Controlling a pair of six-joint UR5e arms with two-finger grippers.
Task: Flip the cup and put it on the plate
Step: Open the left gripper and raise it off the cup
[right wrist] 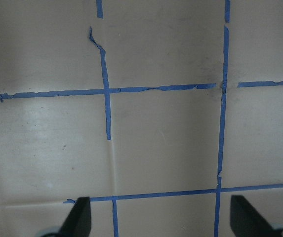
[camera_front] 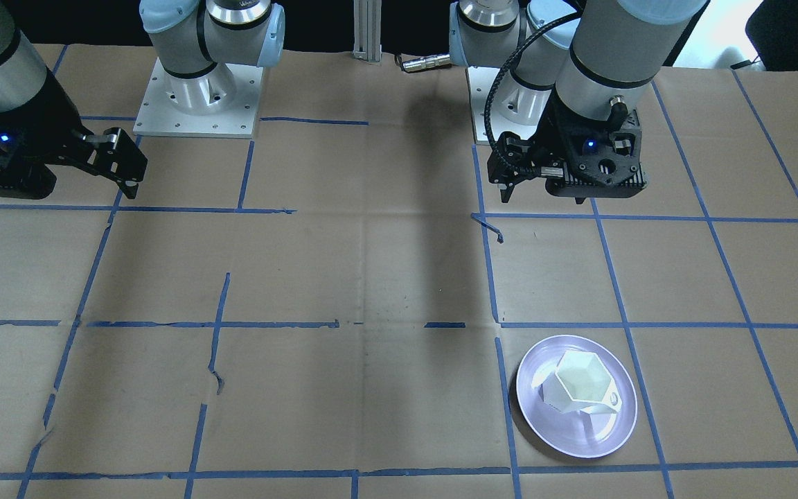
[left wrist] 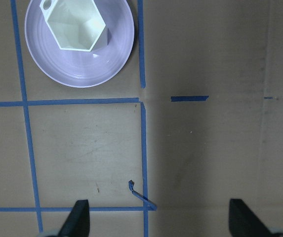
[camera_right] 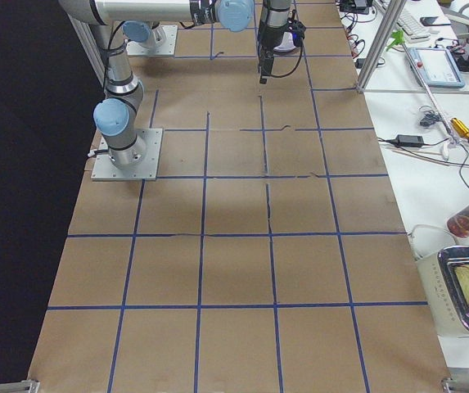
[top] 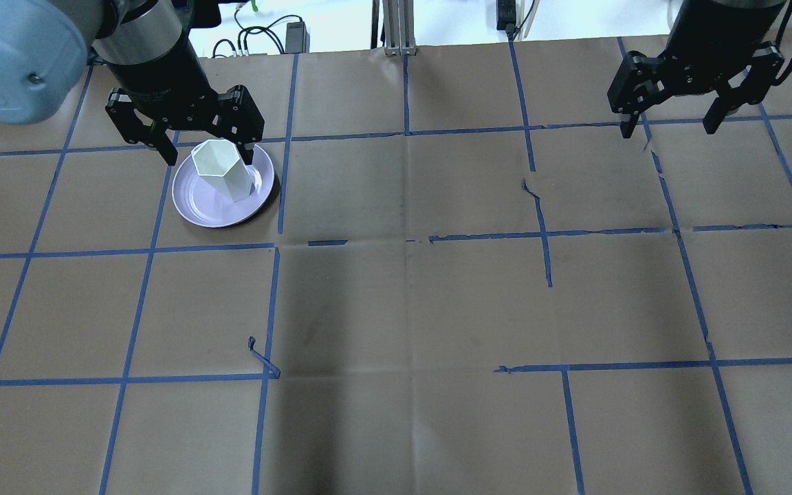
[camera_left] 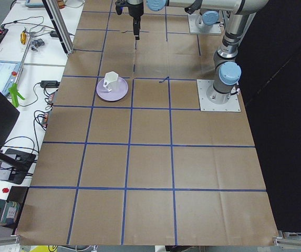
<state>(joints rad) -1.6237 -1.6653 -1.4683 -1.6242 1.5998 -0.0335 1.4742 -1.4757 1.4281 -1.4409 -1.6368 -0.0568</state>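
The faceted cup (left wrist: 76,27) stands mouth-up on the lavender plate (left wrist: 82,69), off-centre toward 12 o'clock in the left wrist view. Both left fingers (left wrist: 78,219) and right fingers (right wrist: 79,217) gape wide, empty. A low left-arm sweep could topple it.

Small white faceted cup (camera_front: 582,382), hexagonal rim, upright with mouth up, angular handle showing, standing slightly off centre on round, glossy, pale lavender plate (camera_front: 572,440)
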